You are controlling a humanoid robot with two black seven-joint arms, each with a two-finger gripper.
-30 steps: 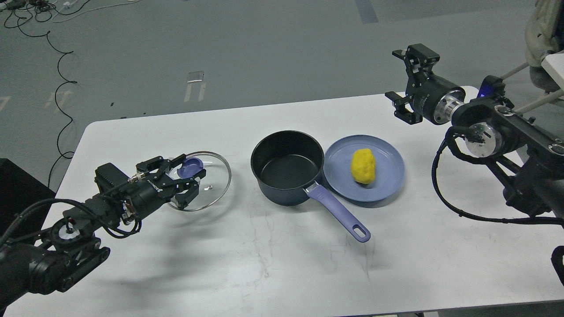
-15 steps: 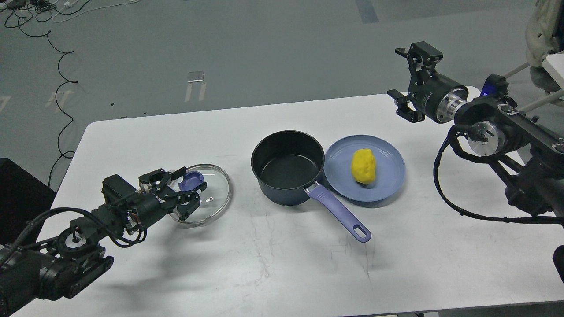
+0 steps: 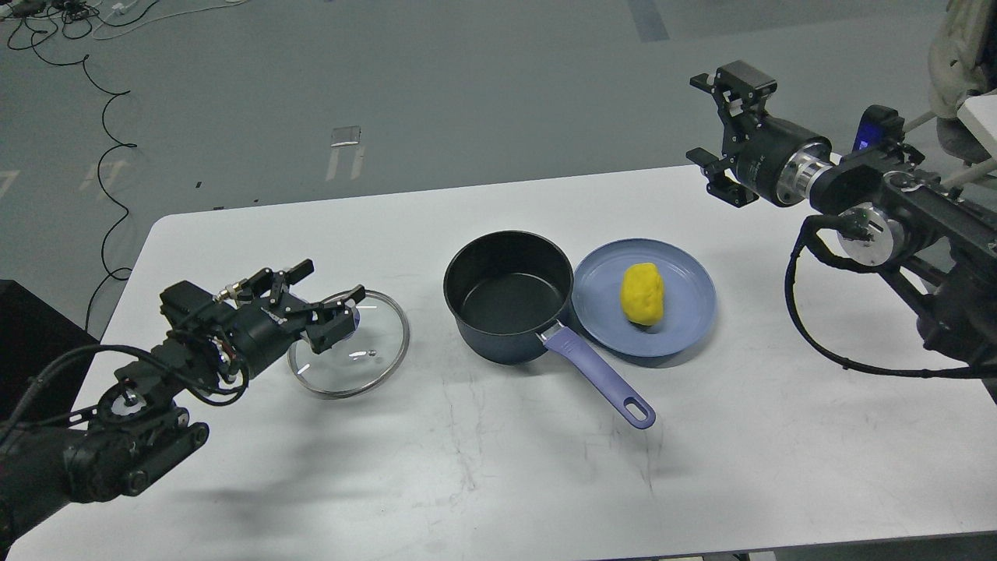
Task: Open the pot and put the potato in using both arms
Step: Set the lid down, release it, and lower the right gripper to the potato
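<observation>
The dark navy pot point(image 3: 508, 296) stands open in the middle of the table, its lavender handle point(image 3: 604, 379) pointing to the front right. Its glass lid point(image 3: 350, 345) lies flat on the table to the left; the purple knob is mostly hidden behind my left gripper. My left gripper point(image 3: 331, 294) is open and empty, just above the lid's far left rim. The yellow potato point(image 3: 642, 294) lies on a flat blue plate point(image 3: 685, 312) right of the pot. My right gripper point(image 3: 707, 118) is open and empty, high over the table's far right edge.
The white table point(image 3: 483, 475) has bare surface in front of the pot and plate. The plate touches the pot's right side. Cables lie on the grey floor at the far left point(image 3: 101, 140). A chair-like object stands at the far right point(image 3: 962, 70).
My left gripper has let go of the lid's knob and drawn back up and to the left; the lid now rests flat. My right gripper has risen slightly.
</observation>
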